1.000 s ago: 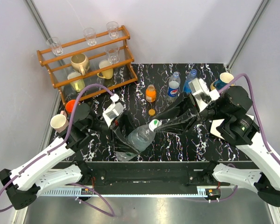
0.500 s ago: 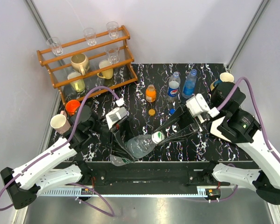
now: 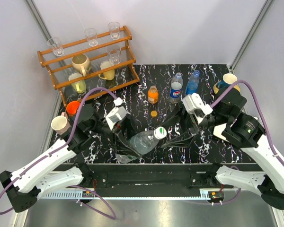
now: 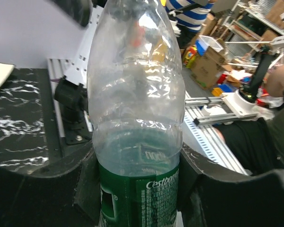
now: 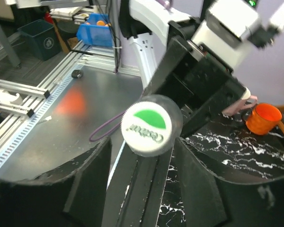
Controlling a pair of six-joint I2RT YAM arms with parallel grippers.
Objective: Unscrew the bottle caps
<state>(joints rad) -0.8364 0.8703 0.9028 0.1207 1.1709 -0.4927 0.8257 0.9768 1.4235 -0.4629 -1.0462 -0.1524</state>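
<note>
My left gripper (image 3: 128,138) is shut on the clear bottle with the green label (image 3: 144,141) and holds it tilted above the table, neck toward the right. In the left wrist view the fingers (image 4: 90,184) press both sides of the label (image 4: 139,198). The bottle's white and green cap (image 3: 160,133) is on the neck. My right gripper (image 3: 168,134) is open, one finger on each side of the cap (image 5: 151,125) without touching it. The squat orange bottle (image 3: 153,95), the blue-red label bottle (image 3: 176,88) and the translucent blue bottle (image 3: 193,82) stand at the back.
A loose orange cap (image 3: 154,113) lies in front of the orange bottle. A wooden rack (image 3: 90,59) with glasses and mugs stands at the back left. A pink mug (image 3: 60,124) and an orange cup (image 3: 72,108) stand at the left edge, another cup (image 3: 228,79) at the back right.
My right gripper's fingers, close together at the cap a second ago, have spread wide and moved lower. The held bottle has moved slightly.
</note>
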